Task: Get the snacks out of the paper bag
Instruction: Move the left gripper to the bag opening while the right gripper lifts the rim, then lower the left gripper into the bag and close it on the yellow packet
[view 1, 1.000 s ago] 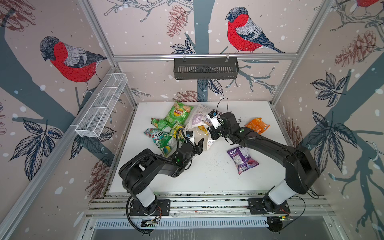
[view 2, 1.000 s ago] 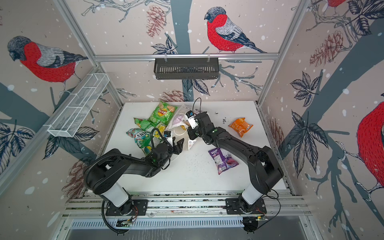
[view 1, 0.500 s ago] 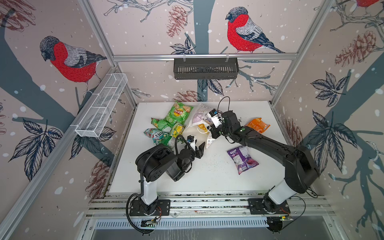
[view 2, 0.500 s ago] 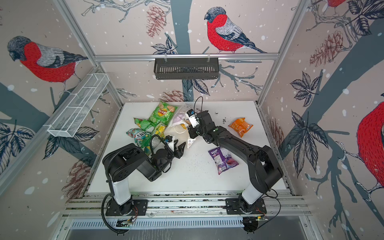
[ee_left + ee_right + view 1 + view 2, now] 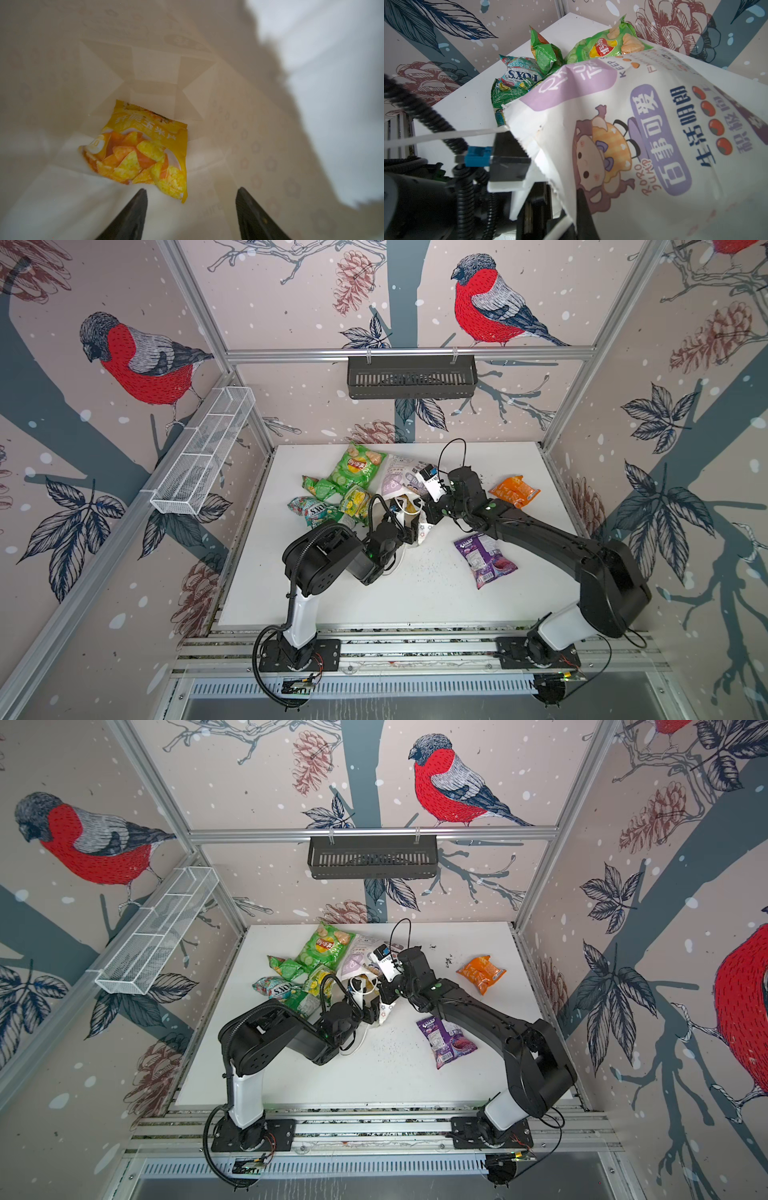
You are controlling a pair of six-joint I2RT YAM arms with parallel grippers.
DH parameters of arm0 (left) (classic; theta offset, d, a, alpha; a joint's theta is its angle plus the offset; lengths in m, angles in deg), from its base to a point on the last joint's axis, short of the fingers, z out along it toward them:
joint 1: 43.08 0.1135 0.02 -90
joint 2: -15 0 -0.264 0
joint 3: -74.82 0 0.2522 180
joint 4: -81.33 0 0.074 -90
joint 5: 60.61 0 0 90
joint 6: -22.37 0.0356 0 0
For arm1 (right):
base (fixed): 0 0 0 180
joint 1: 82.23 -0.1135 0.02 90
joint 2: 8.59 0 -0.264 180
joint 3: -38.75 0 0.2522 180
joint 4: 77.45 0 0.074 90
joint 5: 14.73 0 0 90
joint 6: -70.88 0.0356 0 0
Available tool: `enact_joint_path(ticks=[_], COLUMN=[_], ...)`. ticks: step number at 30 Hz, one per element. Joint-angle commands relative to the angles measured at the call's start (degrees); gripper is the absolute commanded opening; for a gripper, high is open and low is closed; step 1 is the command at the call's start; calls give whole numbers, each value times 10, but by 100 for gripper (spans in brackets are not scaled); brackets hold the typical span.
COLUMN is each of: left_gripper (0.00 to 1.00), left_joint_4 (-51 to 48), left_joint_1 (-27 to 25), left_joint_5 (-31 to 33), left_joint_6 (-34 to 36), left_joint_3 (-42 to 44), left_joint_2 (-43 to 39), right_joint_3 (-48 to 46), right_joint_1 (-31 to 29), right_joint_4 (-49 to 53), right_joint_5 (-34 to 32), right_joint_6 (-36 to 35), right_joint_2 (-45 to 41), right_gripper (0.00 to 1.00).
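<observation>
Nearest the front of the white surface, a purple packet is seen lying flat, apart from the other snacks. Just beyond it, the left gripper is pushed into the mouth of the paper bag, which lies on its side at mid-surface with its mouth toward the front. In the left wrist view the jaws are shown apart with nothing between them. One yellow corn-chip packet is seen inside the bag, just past the fingertips and short of the folded bottom. Whether the tips touch it cannot be told.

The right gripper is set at the bag's rim from the right. Its jaws are closed on the paper edge, by which the mouth is held up. Further right, an orange packet lies alone.

Left of the bag, a cluster is laid on the surface: a teal-white FOX'S packet, a green-yellow packet, a small green packet and, farthest back, a large green chip bag just beside the paper bag.

A black slotted basket is hung on the back wall, and a white mesh basket is fixed to the left wall.
</observation>
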Motion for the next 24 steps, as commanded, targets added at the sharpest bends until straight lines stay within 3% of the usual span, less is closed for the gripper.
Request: enact_joint_path(ticks=[1, 13, 24], left_gripper=[70, 83, 86], left_joint_4=[-39, -132, -177], left_joint_1=[6, 16, 29], left_joint_5=[6, 92, 92], left_joint_6=[3, -25, -30], left_joint_3=[-29, -63, -104], left_joint_2=[9, 5, 7], right_joint_3=[-3, -9, -11], right_joint_1=[-1, -4, -19], right_joint_4=[-17, -22, -36], right_joint_5=[16, 12, 17], right_joint_6=[-14, -1, 10], right_joint_2=[-10, -18, -15], right_gripper=[0, 0, 0])
